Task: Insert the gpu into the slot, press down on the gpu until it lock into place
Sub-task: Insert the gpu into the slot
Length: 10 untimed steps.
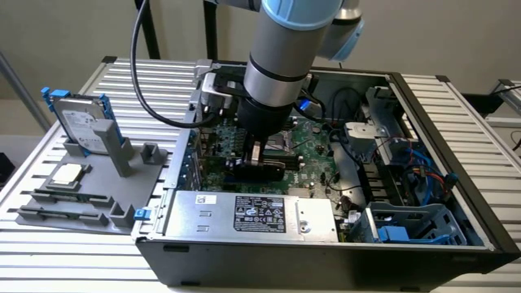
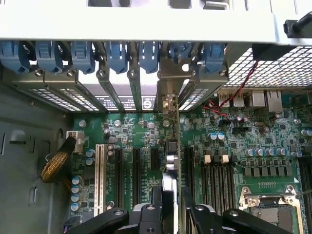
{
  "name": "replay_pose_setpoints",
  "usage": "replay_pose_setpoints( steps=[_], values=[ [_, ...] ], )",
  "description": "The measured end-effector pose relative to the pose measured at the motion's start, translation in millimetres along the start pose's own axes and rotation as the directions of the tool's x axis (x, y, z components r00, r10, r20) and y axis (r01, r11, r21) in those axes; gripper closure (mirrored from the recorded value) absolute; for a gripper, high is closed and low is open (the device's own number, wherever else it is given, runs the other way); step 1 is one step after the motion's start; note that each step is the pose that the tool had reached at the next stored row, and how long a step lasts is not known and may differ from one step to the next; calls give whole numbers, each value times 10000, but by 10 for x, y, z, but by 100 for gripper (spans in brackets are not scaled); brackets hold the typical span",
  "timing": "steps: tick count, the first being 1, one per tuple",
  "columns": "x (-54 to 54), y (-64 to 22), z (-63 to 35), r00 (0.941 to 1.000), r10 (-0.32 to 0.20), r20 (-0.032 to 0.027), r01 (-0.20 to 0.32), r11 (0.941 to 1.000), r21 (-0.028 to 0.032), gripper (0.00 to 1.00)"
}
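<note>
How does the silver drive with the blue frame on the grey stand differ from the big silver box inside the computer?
The drive stands upright in a grey holder outside the computer case; the silver box lies flat inside it. The drive is smaller and framed in blue; the silver box is bigger and bears a black label. Both are silver and rectangular.
</note>
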State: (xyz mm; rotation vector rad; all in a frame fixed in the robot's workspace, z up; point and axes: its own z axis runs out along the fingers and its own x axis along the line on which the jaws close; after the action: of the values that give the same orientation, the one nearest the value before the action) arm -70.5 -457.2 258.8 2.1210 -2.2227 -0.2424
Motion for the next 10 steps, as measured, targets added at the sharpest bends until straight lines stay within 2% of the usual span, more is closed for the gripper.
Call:
replay_pose_setpoints(
  steps=[6, 10],
  values=[
    [1, -14, 18, 10000, 1, -1, -1, 10000, -33, 74],
    [2, -16, 31, 10000, 5, -2, -5, 9999, -101, 74]
  ],
)
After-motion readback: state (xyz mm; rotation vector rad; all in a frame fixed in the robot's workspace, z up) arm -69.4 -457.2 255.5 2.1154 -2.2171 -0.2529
